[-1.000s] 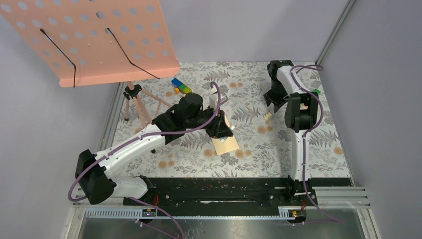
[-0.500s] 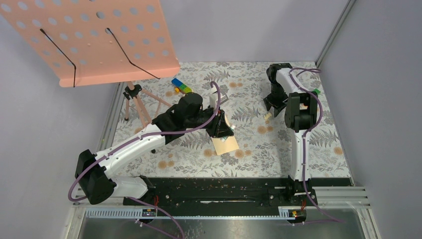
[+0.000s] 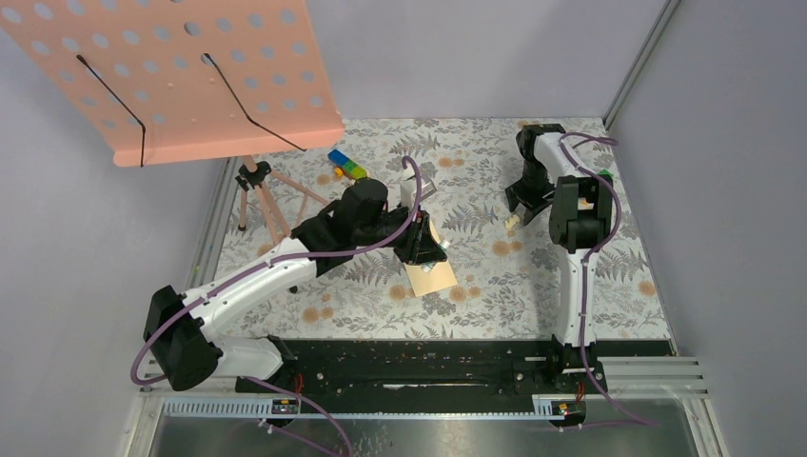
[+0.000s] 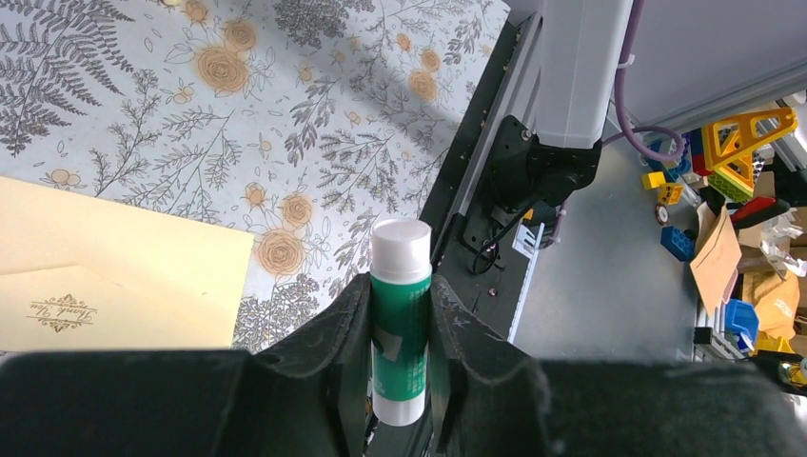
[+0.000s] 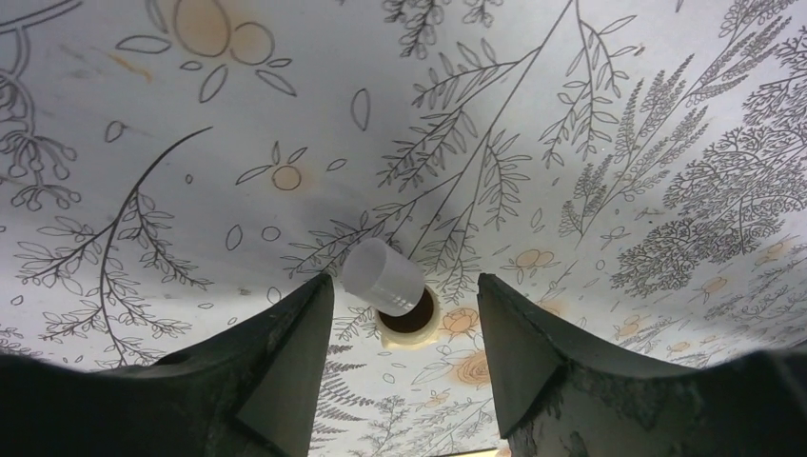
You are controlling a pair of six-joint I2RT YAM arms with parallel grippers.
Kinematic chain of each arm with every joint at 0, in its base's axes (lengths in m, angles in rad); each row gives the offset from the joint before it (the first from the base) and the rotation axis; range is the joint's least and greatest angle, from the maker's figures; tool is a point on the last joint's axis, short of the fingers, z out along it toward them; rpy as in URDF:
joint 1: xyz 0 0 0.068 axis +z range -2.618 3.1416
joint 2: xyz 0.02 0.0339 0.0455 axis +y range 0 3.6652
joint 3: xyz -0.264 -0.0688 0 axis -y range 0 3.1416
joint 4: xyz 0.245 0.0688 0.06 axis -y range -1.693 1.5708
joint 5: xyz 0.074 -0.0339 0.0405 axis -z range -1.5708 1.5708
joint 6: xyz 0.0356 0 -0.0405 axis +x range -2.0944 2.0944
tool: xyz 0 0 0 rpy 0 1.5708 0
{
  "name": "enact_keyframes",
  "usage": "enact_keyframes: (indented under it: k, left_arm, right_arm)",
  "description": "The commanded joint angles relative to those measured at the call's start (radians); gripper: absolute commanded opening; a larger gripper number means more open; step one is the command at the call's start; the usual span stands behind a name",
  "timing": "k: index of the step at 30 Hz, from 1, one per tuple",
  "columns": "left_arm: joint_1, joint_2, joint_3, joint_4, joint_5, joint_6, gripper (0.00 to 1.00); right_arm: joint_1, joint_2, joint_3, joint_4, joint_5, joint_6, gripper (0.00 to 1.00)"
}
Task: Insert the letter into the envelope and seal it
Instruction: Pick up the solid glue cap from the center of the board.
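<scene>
My left gripper is shut on a green glue stick with a white end, held over the tan envelope. In the left wrist view the envelope lies flat at the left, its flap bearing a small printed emblem. I see no separate cream letter sheet in any view. My right gripper is open at the back right, low over a small translucent white cap that lies on its side between the fingers, closer to the left finger. The cap also shows in the top view.
A pink perforated music stand on a wooden tripod stands at the back left. Coloured blocks lie at the back centre. The floral mat ends at a black rail along the near edge.
My right arm has shifted slightly down and toward the near edge, still above the cap. The left arm, glue stick and envelope have not moved.
</scene>
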Motion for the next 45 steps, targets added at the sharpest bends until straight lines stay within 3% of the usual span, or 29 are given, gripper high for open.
enact_keyframes:
  k: [1, 29, 38, 45]
  left_arm:
    - [0.006, -0.007, 0.004, 0.055, 0.028, -0.005, 0.00]
    - [0.005, 0.007, 0.030, 0.040, 0.030, 0.007, 0.00]
    - [0.005, 0.007, 0.031, 0.040, 0.028, 0.007, 0.00]
    - [0.006, 0.021, 0.034, 0.052, 0.040, -0.001, 0.00]
  right_arm:
    - [-0.025, -0.085, -0.053, 0.023, -0.040, 0.039, 0.65]
    - [-0.051, -0.107, -0.096, 0.035, -0.051, 0.083, 0.61]
    - [-0.051, -0.109, -0.097, 0.038, -0.038, 0.083, 0.55]
    - [-0.052, -0.109, -0.095, 0.041, -0.036, 0.072, 0.45]
